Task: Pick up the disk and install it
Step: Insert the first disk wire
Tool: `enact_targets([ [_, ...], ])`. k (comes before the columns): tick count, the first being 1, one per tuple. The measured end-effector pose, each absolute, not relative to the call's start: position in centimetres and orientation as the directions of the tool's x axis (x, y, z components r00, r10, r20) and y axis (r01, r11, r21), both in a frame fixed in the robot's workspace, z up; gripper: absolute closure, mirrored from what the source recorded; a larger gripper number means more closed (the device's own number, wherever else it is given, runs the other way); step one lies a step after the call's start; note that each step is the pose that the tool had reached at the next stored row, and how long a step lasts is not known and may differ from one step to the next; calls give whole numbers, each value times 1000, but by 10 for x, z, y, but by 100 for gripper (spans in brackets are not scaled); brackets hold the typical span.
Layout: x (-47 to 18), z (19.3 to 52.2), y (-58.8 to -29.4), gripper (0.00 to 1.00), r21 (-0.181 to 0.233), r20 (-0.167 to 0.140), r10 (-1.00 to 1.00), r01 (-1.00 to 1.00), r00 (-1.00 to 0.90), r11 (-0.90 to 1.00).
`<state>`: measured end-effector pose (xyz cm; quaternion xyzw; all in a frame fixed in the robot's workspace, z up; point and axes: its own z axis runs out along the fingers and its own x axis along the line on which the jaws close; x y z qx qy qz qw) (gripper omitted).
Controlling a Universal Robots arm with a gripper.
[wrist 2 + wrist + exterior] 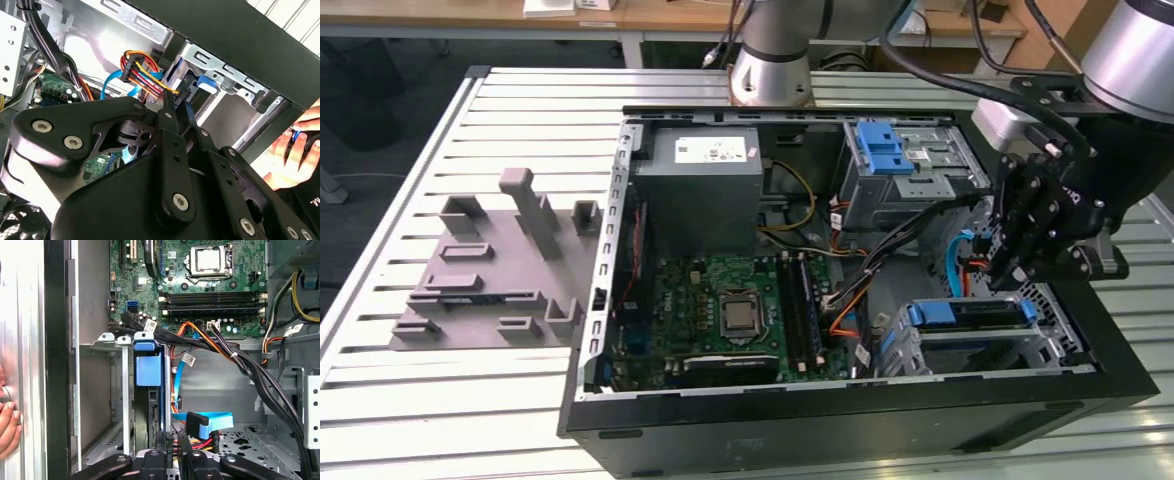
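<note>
The gripper (1014, 275) hangs over the open case (854, 420), at the exterior view's right, just above the drive cage (1067, 345). The disk (970, 314) sits in that cage, its blue carrier edge facing up, right beneath the fingertips.

The first wrist view looks straight down the fingers (161, 450): they're drawn close together, nearly touching, and they pinch the black plug of a red-yellow-black power cable (200, 444). The disk (149, 370) stands on edge in its slot just beyond the tips, its blue tab towards the motherboard (200, 285). A blue data cable (210, 421) curls beside the fingers.

The second wrist view brings the gripper (175, 102) from behind, and here the two slim fingers (167, 120) meet at the plug where the coloured wires (142, 72) run in. A blue corner of the disk (205, 82) peeks from the cage past the tips.

Both wrist views catch a person's hand (7, 422) at the case's outer wall, which the exterior view lacks. The exterior view alone gives the grey fixture plate (487, 270) on the table (454, 400), well apart from the case.
</note>
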<state>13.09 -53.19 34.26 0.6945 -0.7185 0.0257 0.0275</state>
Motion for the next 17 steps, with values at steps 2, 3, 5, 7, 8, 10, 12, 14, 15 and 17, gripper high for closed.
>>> enact_targets([
  [2, 131, 343, -532, 76, 1, 74, -997, -999, -34, 34],
  [3, 131, 343, -532, 76, 1, 73, -997, -999, -34, 34],
  [5, 131, 342, -532, 76, 1, 71, -997, -999, -34, 34],
  [7, 131, 342, -532, 76, 1, 69, -997, -999, -34, 34],
  [8, 131, 342, -533, 76, 1, 68, -997, -999, -34, 34],
  [10, 131, 342, -533, 76, 1, 67, -997, -999, -34, 34],
  [12, 131, 342, -533, 78, 1, 66, -997, -999, -34, 34],
  [14, 131, 342, -533, 84, 1, 66, -997, -999, -34, 34],
  [15, 131, 342, -533, 84, 2, 66, -997, -999, -34, 34],
  [17, 131, 342, -533, 84, 1, 66, -997, -999, -35, 35],
])
